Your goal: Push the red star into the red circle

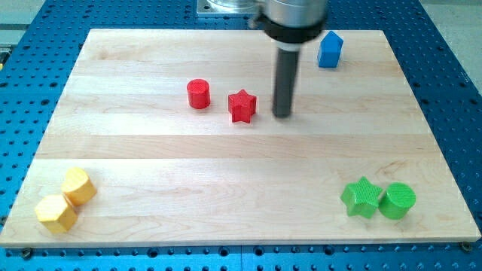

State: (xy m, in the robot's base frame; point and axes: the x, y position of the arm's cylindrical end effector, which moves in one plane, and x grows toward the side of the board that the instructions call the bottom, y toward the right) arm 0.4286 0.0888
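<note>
The red star [242, 105] lies on the wooden board above the middle. The red circle [199, 94], a short cylinder, stands a little to the star's left and slightly higher in the view, with a small gap between them. My tip [282, 115] rests on the board just to the right of the red star, a short gap away from it. The rod rises straight up to the arm's dark collar at the view's top.
A blue block [330, 50] stands near the top right of the board [241, 173]. A green star [361, 197] and a green circle [397, 201] sit at the bottom right. A yellow hexagonal block and a yellow heart sit at the bottom left.
</note>
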